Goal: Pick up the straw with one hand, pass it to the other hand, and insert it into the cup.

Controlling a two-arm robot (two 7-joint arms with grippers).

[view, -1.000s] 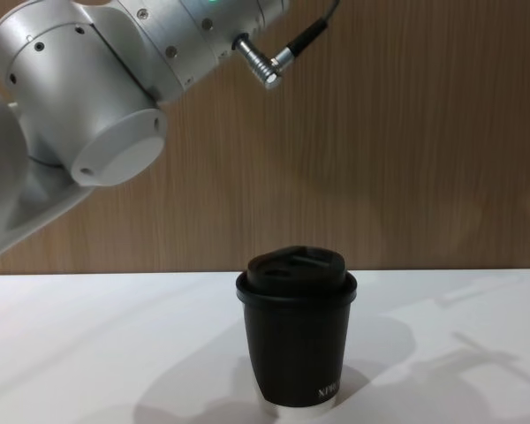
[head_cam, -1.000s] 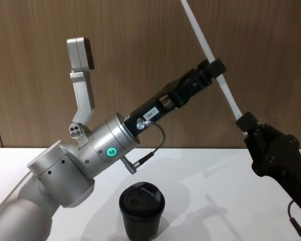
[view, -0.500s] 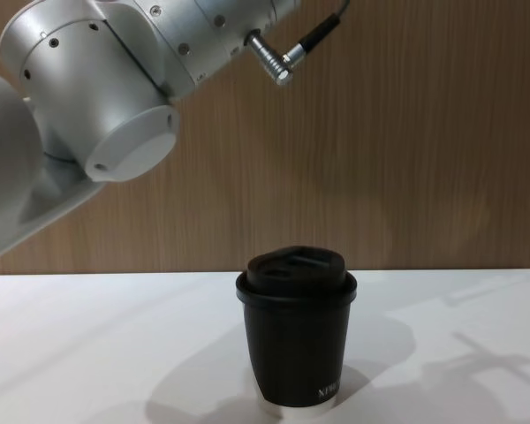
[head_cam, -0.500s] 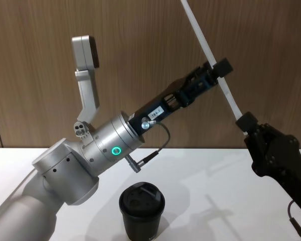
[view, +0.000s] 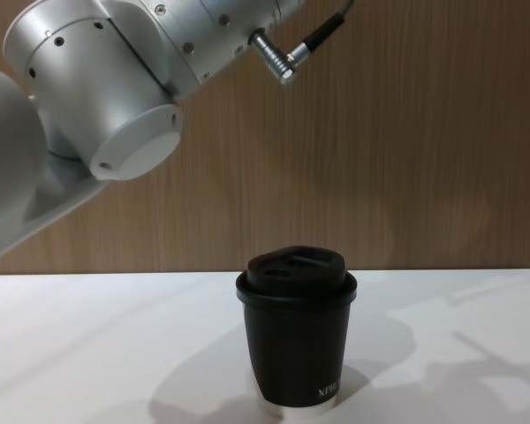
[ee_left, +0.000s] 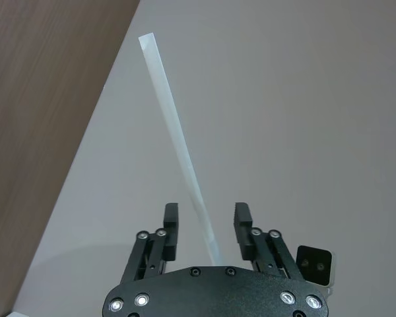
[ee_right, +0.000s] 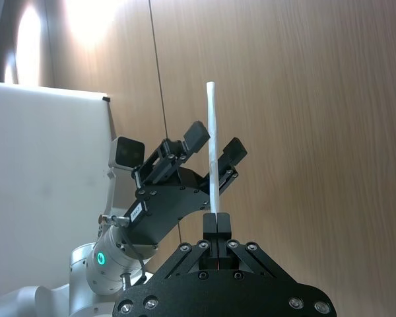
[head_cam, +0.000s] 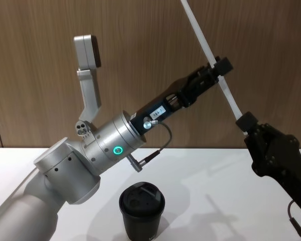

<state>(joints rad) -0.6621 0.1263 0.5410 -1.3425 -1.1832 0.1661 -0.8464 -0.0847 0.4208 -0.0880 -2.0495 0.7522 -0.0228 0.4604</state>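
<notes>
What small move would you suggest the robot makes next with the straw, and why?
Probably close the left gripper on the straw: its jaws stand open on either side of the straw's middle, while the right gripper is shut on the lower end.

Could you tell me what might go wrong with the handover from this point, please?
The left pincer straddles the straw with jaws open; if the right pincer, clamped on its lower end, lets go early, the straw may drop.
A skewed grip could make it miss the cup.
</notes>
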